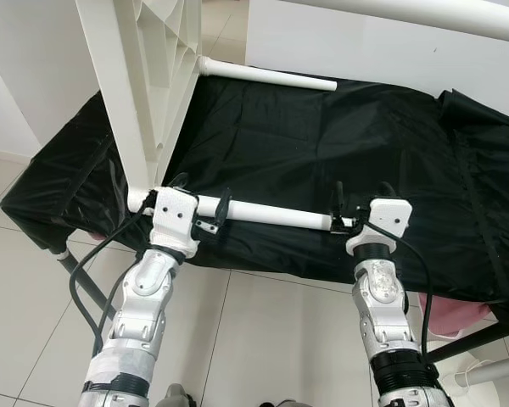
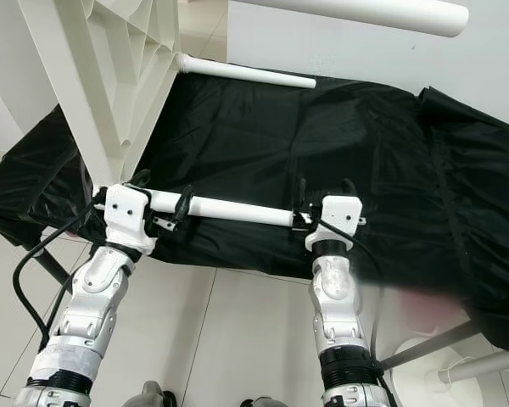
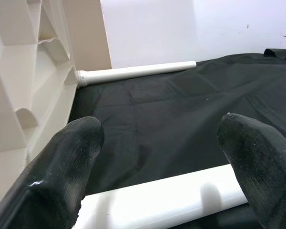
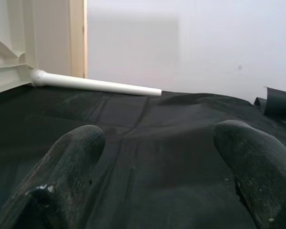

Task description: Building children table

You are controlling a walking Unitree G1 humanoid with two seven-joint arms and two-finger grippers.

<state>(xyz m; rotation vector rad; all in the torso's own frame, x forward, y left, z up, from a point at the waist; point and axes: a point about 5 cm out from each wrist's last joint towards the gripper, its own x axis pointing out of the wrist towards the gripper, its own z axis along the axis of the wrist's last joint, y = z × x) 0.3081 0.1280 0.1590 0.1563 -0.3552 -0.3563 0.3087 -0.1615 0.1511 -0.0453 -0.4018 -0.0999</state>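
Pale tiled floor (image 1: pixel 263 322), white wall (image 4: pixel 190 43), black cloth (image 1: pixel 322 153) over a table

Both my silver arms reach forward, side by side and level. My left gripper (image 1: pixel 202 206) stands with its black fingers (image 3: pixel 66 167) spread apart. My right gripper (image 1: pixel 361 203) is spread likewise.

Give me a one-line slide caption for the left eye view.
Both grippers, left and right, are open by a white table leg at the upturned tabletop's corner over black cloth.
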